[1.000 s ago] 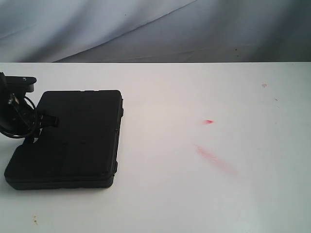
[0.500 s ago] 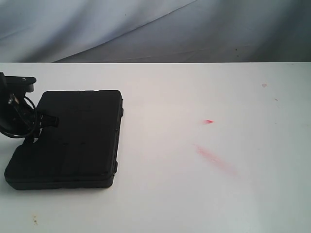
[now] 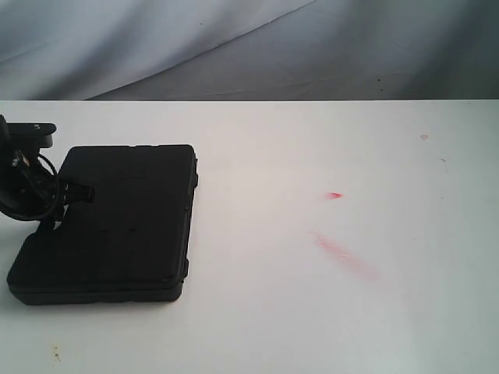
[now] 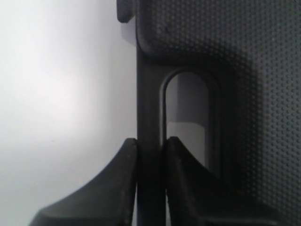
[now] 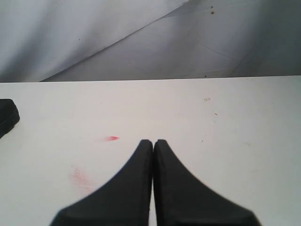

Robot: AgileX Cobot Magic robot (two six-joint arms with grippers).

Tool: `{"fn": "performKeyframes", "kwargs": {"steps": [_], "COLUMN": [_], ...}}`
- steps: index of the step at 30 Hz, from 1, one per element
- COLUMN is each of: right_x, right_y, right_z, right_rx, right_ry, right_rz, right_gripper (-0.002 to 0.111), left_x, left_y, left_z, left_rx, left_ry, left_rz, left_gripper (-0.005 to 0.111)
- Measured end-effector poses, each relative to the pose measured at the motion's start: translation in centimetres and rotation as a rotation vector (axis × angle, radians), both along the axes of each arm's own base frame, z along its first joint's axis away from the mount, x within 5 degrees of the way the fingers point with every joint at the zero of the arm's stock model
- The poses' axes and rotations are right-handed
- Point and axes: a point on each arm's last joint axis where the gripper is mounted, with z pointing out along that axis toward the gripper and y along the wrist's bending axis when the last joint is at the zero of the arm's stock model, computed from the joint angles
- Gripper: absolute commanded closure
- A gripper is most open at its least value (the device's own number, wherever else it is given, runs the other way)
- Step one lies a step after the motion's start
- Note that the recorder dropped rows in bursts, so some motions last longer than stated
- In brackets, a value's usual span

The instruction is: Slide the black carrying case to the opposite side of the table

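The black carrying case [image 3: 117, 222] lies flat on the white table [image 3: 327, 312], at its left side. My left gripper [image 3: 56, 209] sits at the case's left edge, its arm half out of frame. In the left wrist view the left gripper [image 4: 150, 143] is shut on the case's handle bar [image 4: 149, 99], one finger [image 4: 123, 179] outside and the other inside the handle slot [image 4: 186, 120]. The right gripper [image 5: 153, 143] hovers shut and empty over bare table; it does not show in the exterior view. A corner of the case [image 5: 7, 117] shows in the right wrist view.
Two faint red marks [image 3: 335, 195] lie on the tabletop right of the middle, also seen as red marks [image 5: 110, 138] in the right wrist view. A grey cloth backdrop [image 3: 249, 47] hangs behind the table's far edge.
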Motion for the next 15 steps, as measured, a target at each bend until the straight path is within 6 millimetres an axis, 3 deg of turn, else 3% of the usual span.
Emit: {"fn": "performKeyframes", "kwargs": {"steps": [15], "right_x": [0.00], "right_y": [0.00], "right_z": [0.00], "right_rx": [0.000], "right_ry": [0.000], "right_rz": [0.000], "right_gripper": [0.108], "left_x": [-0.02], "left_y": [-0.03], "left_z": [-0.01], "left_rx": [-0.006], "left_ry": [0.002], "left_rz": [0.007], "left_gripper": [0.101]}}
